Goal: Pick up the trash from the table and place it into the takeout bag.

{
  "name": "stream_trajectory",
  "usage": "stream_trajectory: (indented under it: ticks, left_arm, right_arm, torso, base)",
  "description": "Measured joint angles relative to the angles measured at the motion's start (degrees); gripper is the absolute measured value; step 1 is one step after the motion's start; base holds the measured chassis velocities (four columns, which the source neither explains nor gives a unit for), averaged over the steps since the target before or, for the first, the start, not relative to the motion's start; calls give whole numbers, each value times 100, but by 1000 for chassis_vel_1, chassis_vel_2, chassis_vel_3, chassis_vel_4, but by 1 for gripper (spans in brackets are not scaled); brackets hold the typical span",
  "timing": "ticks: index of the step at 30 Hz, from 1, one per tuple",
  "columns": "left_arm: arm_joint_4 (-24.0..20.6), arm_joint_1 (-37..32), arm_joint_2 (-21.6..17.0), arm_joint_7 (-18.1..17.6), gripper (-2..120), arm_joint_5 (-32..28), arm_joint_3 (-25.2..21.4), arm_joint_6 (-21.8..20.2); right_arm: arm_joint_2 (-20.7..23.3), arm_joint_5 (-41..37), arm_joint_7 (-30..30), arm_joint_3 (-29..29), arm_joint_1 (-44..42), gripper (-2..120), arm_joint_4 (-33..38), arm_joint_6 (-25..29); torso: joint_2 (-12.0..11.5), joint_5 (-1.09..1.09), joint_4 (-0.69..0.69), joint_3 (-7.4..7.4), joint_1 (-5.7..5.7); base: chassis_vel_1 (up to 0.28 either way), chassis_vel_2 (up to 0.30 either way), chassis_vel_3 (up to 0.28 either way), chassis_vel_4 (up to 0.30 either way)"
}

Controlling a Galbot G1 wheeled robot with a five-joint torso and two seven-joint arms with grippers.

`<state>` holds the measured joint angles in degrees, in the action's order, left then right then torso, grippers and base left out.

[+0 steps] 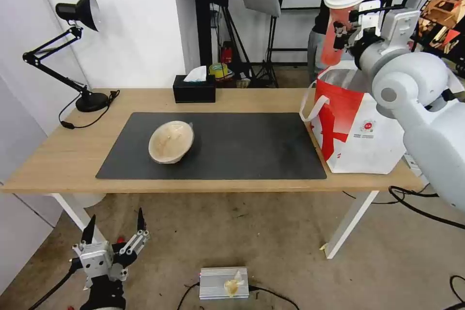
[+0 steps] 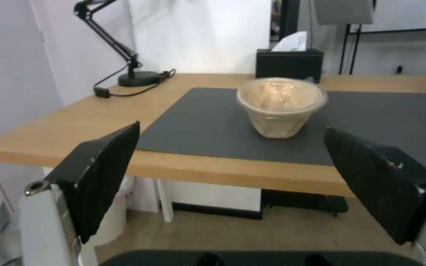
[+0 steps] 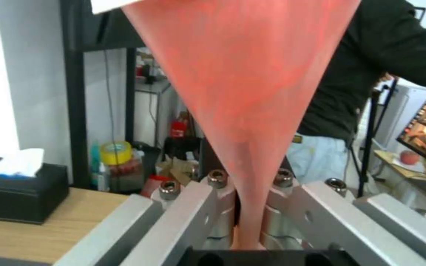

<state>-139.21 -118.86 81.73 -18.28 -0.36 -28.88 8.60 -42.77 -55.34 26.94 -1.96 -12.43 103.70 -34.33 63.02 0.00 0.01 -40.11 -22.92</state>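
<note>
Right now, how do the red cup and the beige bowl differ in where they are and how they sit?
The red cup is held in the air by the right gripper above the takeout bag; the beige bowl rests on the mat, untouched. The cup stands nearly upright with a white lid on; the bowl sits upright, its opening up. The left gripper is open in front of the table, a little above its top. Both are disposables.

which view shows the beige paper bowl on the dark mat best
The left wrist view: the beige paper bowl sits centred, close and upright on the dark grey mat, framed by the open left gripper. The head view shows it smaller, from above. The right wrist view looks elsewhere.
</note>
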Motion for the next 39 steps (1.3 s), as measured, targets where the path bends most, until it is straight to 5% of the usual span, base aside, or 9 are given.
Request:
stream_trajectory:
  ticks: [11, 28, 39]
  left_arm:
    - [78, 129, -284, 51, 100, -164, 50, 18]
    - [123, 212, -355, 55, 100, -245, 86, 30]
    - [106, 202, -292, 55, 100, -233, 110, 51]
  right_arm:
    - [431, 288, -205, -501, -665, 1, 5, 16]
    - [485, 645, -367, -670, -1094, 1, -423, 43]
    - [402, 1609, -1290, -436, -1010, 1, -1018, 96]
  torso:
    - [0, 0, -1, 0, 1]
    - [0, 0, -1, 0, 0]
    - [0, -1, 0, 0, 0]
  base:
    - [0, 0, 0, 0]
    - [0, 0, 0, 0]
    - [0, 0, 0, 0]
